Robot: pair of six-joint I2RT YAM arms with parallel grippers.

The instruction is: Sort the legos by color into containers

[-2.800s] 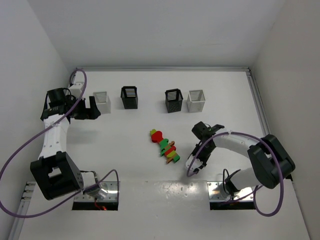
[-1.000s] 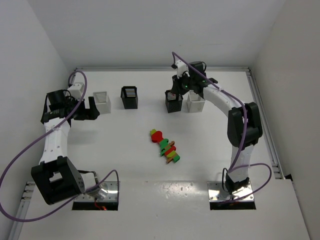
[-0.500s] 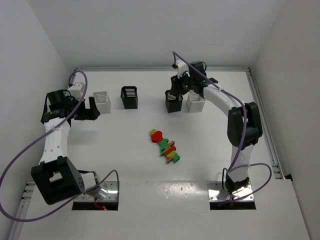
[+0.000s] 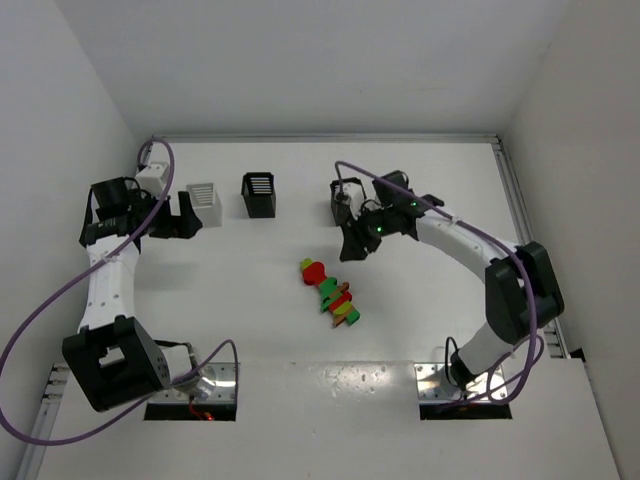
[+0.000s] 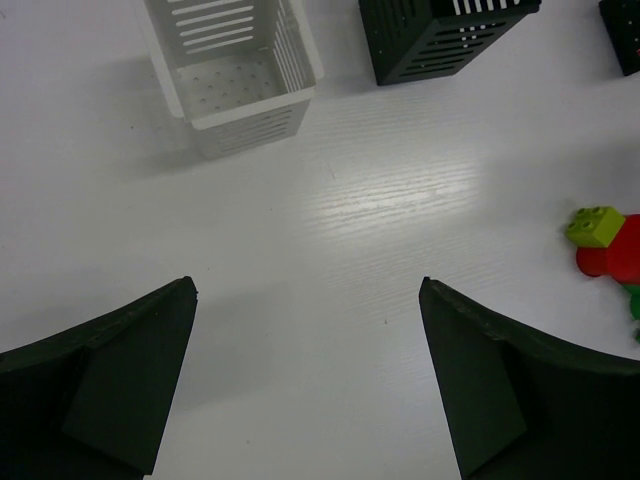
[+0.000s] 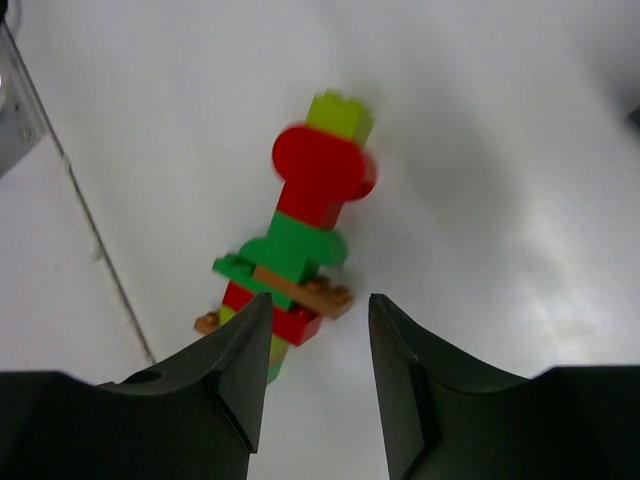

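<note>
Legos [image 6: 300, 235]: one clumped string of red, green, orange-brown and yellow-green; lying mid-way on the surface [image 4: 250, 300], well short of the containers [image 4: 258, 194]
Right jaws: partly apart, empty; poised over the clump
Left jaws: wide apart, empty; near the white bin [image 5: 235, 75]
Risk: bricks look interlocked; a pinch may lift several colours together, or skid the clump

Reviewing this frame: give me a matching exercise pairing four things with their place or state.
1 left gripper
2 right gripper
3 yellow-green lego
4 white bin

A slatted, empty, upright
B above the lego cluster, jaws apart
C beside the red lego
D jaws wide, over bare table

Pairs: 1-D, 2-B, 3-C, 4-A
</note>
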